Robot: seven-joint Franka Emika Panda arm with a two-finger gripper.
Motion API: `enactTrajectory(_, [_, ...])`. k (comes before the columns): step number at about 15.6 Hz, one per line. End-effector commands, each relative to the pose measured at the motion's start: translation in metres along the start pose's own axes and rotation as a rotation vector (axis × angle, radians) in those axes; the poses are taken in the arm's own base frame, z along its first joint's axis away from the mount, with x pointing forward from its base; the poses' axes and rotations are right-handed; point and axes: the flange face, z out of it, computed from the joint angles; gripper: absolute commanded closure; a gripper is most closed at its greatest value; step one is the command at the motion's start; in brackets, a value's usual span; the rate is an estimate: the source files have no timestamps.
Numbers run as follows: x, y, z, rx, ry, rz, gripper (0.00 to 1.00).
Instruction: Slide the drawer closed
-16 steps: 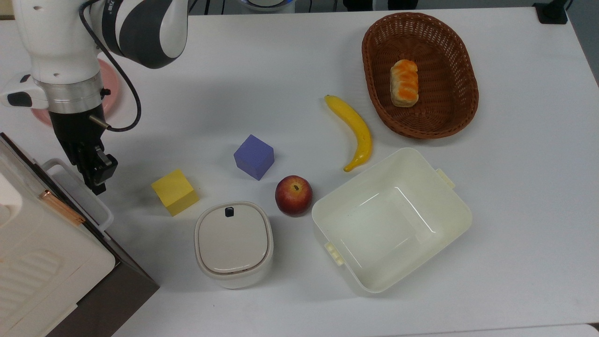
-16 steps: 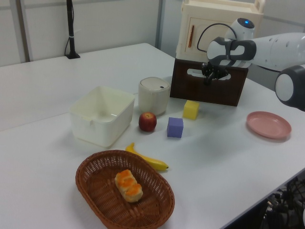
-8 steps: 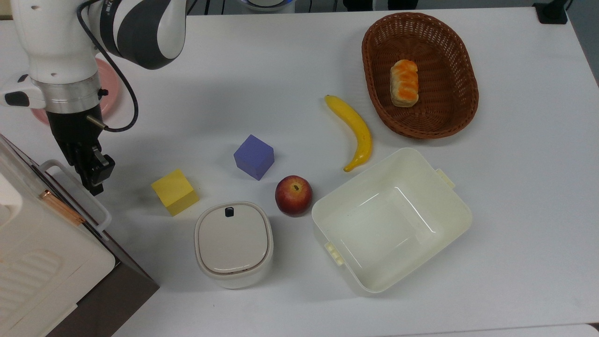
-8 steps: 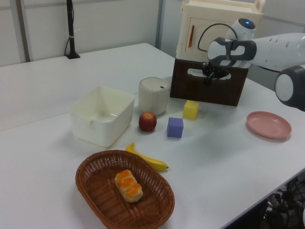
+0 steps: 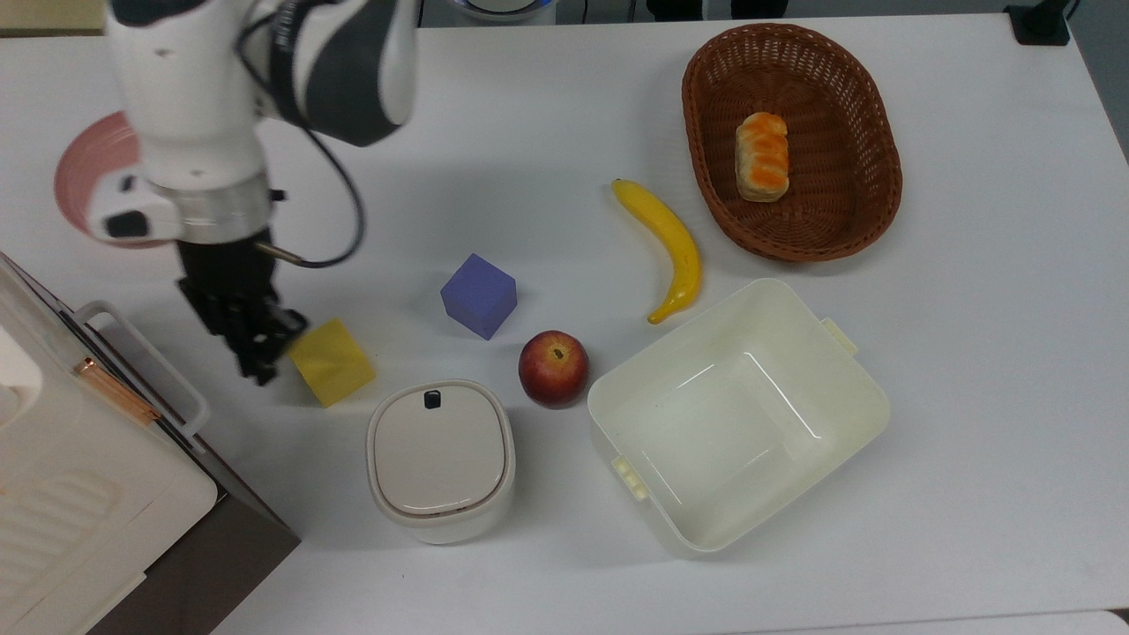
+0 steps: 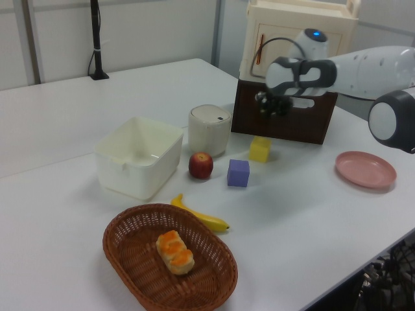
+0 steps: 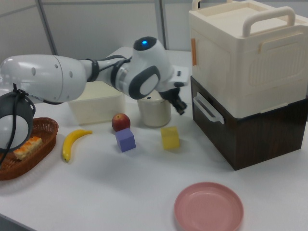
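A: Where is the drawer (image 7: 243, 132) now?
B: At the top view's lower left edge of the table (image 5: 547, 115), under a cream carry case (image 7: 248, 48). Its dark front panel looks flush with the brown housing in the right view, so I judge it shut or nearly so.

A: How will it handle?
B: Judging by looks, a stiff wooden box on a slide, fairly heavy, not fragile. A flat push on the dark front panel should do; the white loop handle (image 7: 207, 109) is rigid too, though a push there could slip off the bar.

A: Gripper?
B: The gripper (image 5: 257, 346) hangs apart from the handle, just beside the yellow cube (image 5: 332, 362) in the top view. It has nothing in hand — how wide the fingers stand, I cannot tell.

A: Anything in the way?
B: The yellow cube lies nearest the front panel, with the rounded lidded container (image 5: 441, 459) beyond it; neither blocks the drawer's travel. The purple cube (image 5: 479, 295), apple (image 5: 553, 367), banana (image 5: 666, 247), open tub (image 5: 736, 414), wicker basket (image 5: 873, 141) with its bread (image 5: 761, 155) and the pink plate (image 7: 208, 207) lie well apart.
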Motion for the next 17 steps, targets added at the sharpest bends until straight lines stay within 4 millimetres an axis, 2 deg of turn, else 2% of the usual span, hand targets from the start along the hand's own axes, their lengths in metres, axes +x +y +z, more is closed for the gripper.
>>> enactTrajectory(1, [-0.029, -0.046, -0.022, 0.011, -0.084, -0.093, 0.81])
enactTrajectory(3, [-0.038, -0.071, -0.044, 0.03, -0.13, -0.125, 0.81])
enactTrajectory(5, [-0.047, -0.093, -0.077, 0.053, -0.159, -0.158, 0.81])
enactTrajectory(9, [-0.068, -0.121, -0.136, 0.041, -0.216, -0.243, 0.8])
enactTrajectory(12, [-0.085, -0.132, -0.173, 0.019, -0.266, -0.317, 0.79])
enactTrajectory(15, [-0.093, -0.129, -0.212, 0.023, -0.296, -0.421, 0.79])
enactTrajectory(17, [-0.092, -0.121, -0.229, 0.029, -0.287, -0.48, 0.69])
